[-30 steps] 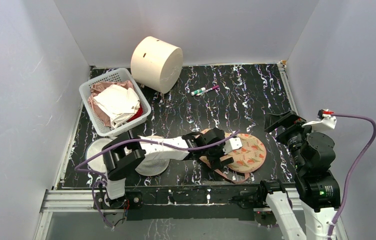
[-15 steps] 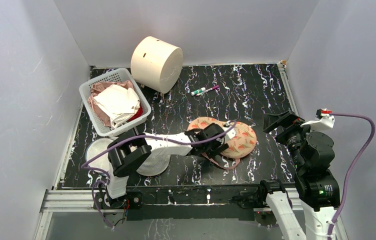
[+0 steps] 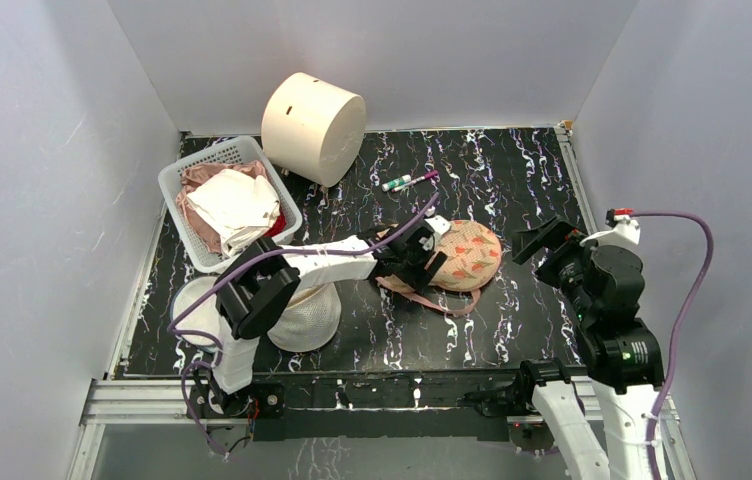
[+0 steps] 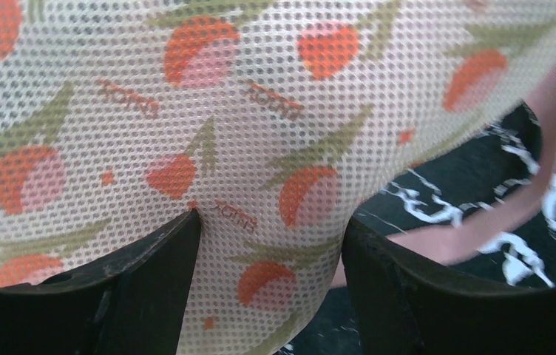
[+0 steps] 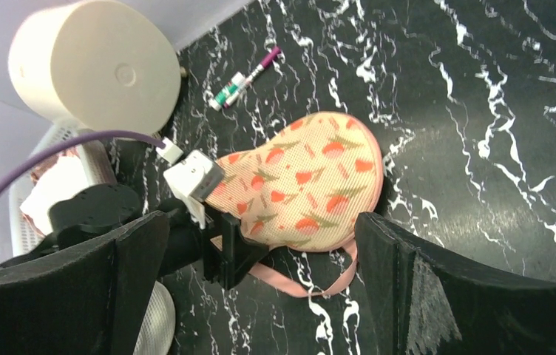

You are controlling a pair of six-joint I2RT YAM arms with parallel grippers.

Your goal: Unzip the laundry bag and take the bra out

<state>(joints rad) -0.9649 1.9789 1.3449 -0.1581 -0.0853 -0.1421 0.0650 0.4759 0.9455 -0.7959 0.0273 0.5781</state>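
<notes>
The laundry bag [image 3: 467, 255], peach-beige with red-orange and green motifs, is in the middle of the table, folded so that one rounded lobe shows. Its pink loop strap [image 3: 442, 301] trails toward the near edge. My left gripper [image 3: 420, 262] is partly open at the bag's left edge; in the left wrist view a fold of the mesh fabric [image 4: 260, 148] lies between both black jaws. My right gripper [image 3: 544, 241] is open and empty, to the right of the bag, which shows between its fingers [image 5: 312, 185]. I see no bra.
A white basket [image 3: 174, 190] of clothes stands at the back left, beside a cream cylinder [image 3: 314, 125]. Two markers [image 3: 410, 181] lie behind the bag. White mesh dome bags [image 3: 304, 318] lie under the left arm. Walls close in three sides.
My left gripper has moved the laundry bag a little toward the back, folding it over. The right arm has shifted a little left toward it.
</notes>
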